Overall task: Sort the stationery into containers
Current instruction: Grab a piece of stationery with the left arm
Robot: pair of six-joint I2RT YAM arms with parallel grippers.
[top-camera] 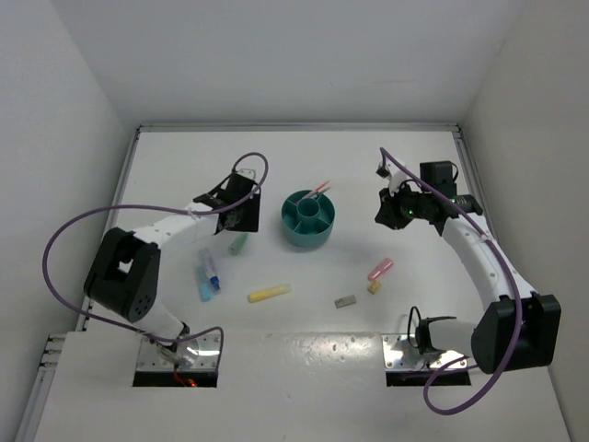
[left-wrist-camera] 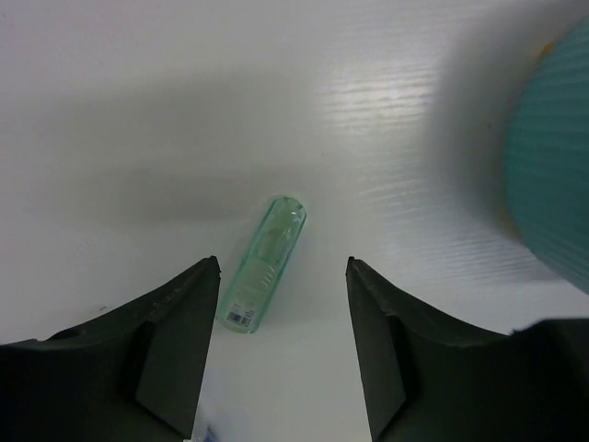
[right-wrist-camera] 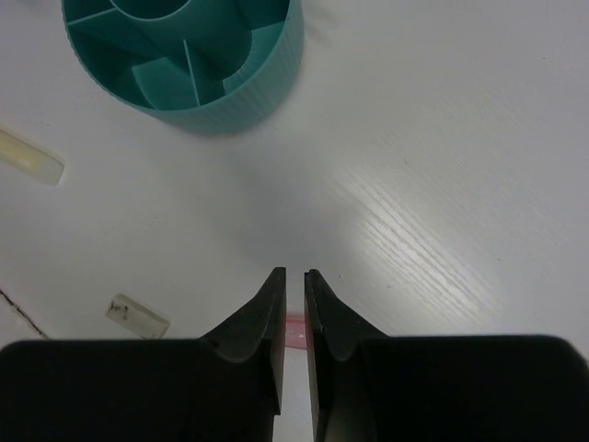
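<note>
- Left gripper (left-wrist-camera: pixel 282 265): your jaws are standing wide and gripping nothing; the mint marker (left-wrist-camera: pixel 262 276) is lying on the table (left-wrist-camera: pixel 138 110) between them, skewed and nearer one finger.
- Right gripper (right-wrist-camera: pixel 294 276): your jaws are sitting almost together, empty, with the teal organiser (right-wrist-camera: pixel 230 101) ahead.
- Hazard: you are risking a roll-away if one finger is touching the marker's round barrel first.

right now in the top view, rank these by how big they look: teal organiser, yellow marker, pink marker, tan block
1. teal organiser
2. yellow marker
3. pink marker
4. tan block
None sits notably nearer the camera.
</note>
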